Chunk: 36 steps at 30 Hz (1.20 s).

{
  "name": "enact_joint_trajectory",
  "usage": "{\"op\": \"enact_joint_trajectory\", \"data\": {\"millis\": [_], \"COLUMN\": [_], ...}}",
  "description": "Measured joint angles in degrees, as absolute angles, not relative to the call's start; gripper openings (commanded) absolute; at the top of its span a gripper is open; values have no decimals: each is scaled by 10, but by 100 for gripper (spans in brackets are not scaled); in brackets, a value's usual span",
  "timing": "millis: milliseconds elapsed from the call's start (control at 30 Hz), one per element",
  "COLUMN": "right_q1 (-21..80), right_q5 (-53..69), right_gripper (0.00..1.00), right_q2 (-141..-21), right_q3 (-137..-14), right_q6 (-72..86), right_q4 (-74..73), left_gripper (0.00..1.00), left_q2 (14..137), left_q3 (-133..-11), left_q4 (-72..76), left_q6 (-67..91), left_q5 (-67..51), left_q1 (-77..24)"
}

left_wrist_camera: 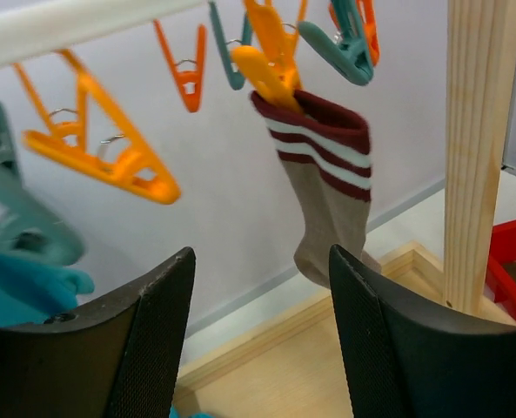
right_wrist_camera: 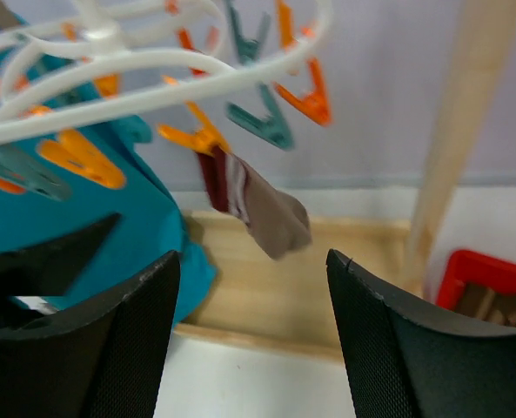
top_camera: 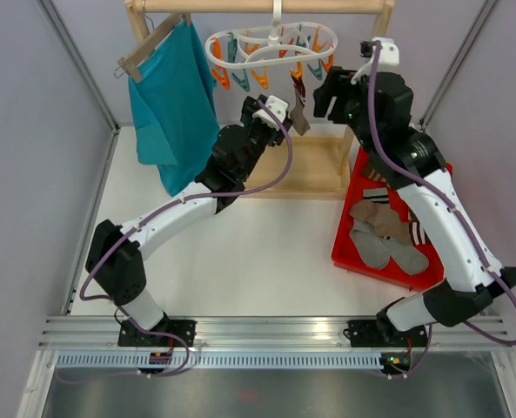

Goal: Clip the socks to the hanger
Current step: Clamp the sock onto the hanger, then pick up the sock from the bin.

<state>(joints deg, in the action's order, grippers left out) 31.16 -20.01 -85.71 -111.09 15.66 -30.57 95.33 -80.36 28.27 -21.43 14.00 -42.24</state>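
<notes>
Black fingers (left_wrist_camera: 153, 348) of the left tool (left_wrist_camera: 262, 257) filled the bottom of the left wrist view. They were spread wide with nothing between them, so this tool was let go and empty. Just past them hung a taupe-grey sock (left_wrist_camera: 327, 209) with a dark red cuff and white stripes. An orange plastic clip (left_wrist_camera: 262, 74) pinched the cuff, and the toe drooped down free. More orange and teal clips dangled beside it from the white plastic ring hanger (left_wrist_camera: 66, 26). A pale wooden rack (left_wrist_camera: 475, 148) had one post standing upright to the right of the sock.

The right tool (right_wrist_camera: 253, 257) was spread wide too and held nothing. In its view the hung sock looked blurry, farther back than the finger tips and not touching them.

From above, both tools were up high near the hanger, one on each side of the hung sock. The left tool was on its left and the right tool on its right. The hanger's hook sat on the top bar of the rack. A big teal shirt (top_camera: 170, 104) on a wooden shirt hanger (top_camera: 149, 48) hung from the same bar, off to the left. Down on the white bench (top_camera: 240, 252), a red plastic tray (top_camera: 339, 235) lay beside the right arm. Other socks (top_camera: 388, 235) – grey and brown, some striped – lay in a heap inside it.
</notes>
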Motion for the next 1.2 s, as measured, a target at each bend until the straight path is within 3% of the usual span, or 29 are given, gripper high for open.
{"op": "enact_joint_trajectory", "data": {"millis": [267,567,833,1200], "right_q1": [133,-44,-61,-67], "right_q5": [-172,-107,-134,-293], "right_gripper": [75,69,70,72], "right_q2": [-788,-905,-910,-796], "right_q3": [-921,-823,-697,-629], "right_q6": [222,271,352,491], "right_q4": [-345,-331,-315,-388], "left_gripper": [73,73,75,75], "left_q2": [837,800,792,800], "left_q3": [-758,-756,-755,-767], "left_q4": [227,143,78,20], "left_q6": [-142,-56,0,52], "left_q5": [175,157,109,57], "left_q1": [-422,-422,-422,-422]}}
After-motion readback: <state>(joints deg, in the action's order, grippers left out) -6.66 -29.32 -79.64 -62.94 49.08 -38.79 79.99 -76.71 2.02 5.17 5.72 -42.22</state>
